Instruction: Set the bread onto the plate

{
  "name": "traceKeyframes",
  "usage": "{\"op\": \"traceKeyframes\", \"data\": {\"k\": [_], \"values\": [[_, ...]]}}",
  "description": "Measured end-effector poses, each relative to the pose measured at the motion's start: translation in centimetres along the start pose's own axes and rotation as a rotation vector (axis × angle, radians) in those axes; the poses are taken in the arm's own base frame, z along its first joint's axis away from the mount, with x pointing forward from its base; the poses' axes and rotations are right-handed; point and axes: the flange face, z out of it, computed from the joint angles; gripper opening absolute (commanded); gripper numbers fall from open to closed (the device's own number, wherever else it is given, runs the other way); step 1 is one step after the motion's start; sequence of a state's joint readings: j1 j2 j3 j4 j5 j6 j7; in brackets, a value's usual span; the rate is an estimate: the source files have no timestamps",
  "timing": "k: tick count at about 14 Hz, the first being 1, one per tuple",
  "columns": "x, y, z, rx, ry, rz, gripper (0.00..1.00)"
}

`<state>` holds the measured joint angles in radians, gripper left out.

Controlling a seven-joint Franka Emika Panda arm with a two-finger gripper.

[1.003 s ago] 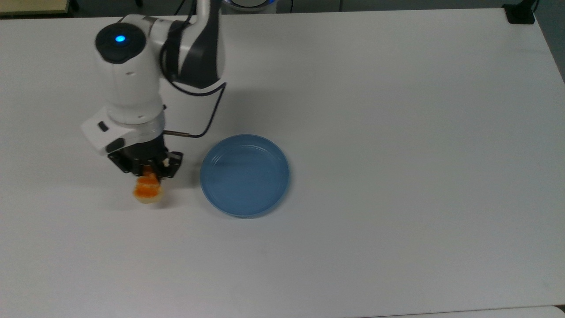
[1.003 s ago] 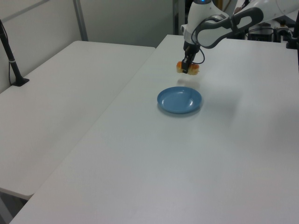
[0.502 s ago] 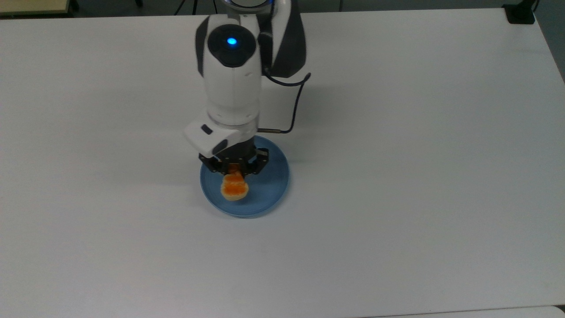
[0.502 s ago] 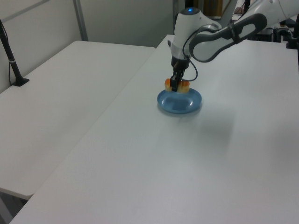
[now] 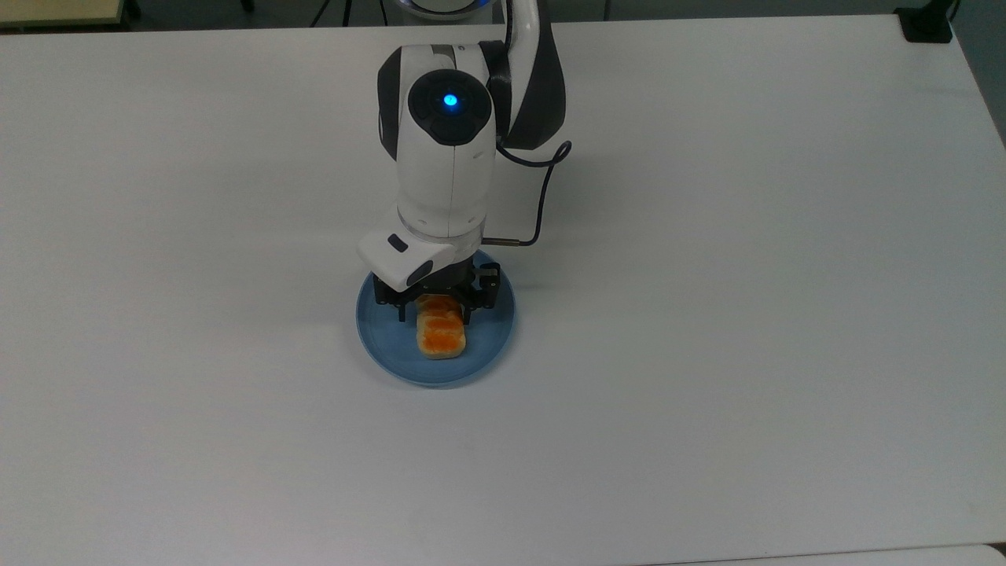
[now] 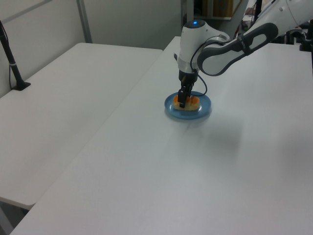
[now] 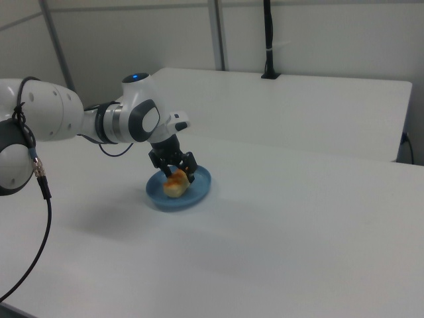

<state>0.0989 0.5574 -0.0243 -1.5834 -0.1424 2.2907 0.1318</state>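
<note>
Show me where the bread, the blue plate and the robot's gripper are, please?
bread (image 5: 442,336): top view, orange top.
plate (image 5: 385,355): top view, bare rim.
gripper (image 5: 436,308): top view, between the fingertips.

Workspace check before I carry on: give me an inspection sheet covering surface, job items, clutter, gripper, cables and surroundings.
Surface: white table, bare around the plate.
Job's things: bread lies within the blue plate, orange top up.
Clutter: nothing seen.
Gripper: gripper low over the plate, fingers either side of the bread's far end.
Cables: black cable loops from arm to wrist.
Surroundings: second white table alongside; black post on another.
</note>
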Motion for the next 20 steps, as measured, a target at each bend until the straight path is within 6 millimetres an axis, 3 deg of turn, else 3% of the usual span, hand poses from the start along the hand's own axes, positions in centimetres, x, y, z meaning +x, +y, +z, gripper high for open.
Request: {"op": "traceKeyframes", "data": {"k": [4, 6, 10, 12, 14, 17, 20], "values": [[0.4, 0.2, -1.1, -0.001, 0.015, 0.003, 1.0], [0.5, 0.4, -3.4, -0.006, 0.0, 0.007, 1.0], [-0.1, 1.5, -12.4, -0.019, -0.032, 0.026, 1.0], [-2.2, 2.6, -19.4, -0.024, -0.063, 0.043, 1.0], [-4.3, 3.4, -23.9, -0.02, -0.093, 0.058, 1.0], [-6.3, 4.2, -27.4, -0.019, -0.102, 0.073, 1.0], [-7.3, 4.4, -27.8, -0.021, -0.128, 0.076, 1.0]]}}
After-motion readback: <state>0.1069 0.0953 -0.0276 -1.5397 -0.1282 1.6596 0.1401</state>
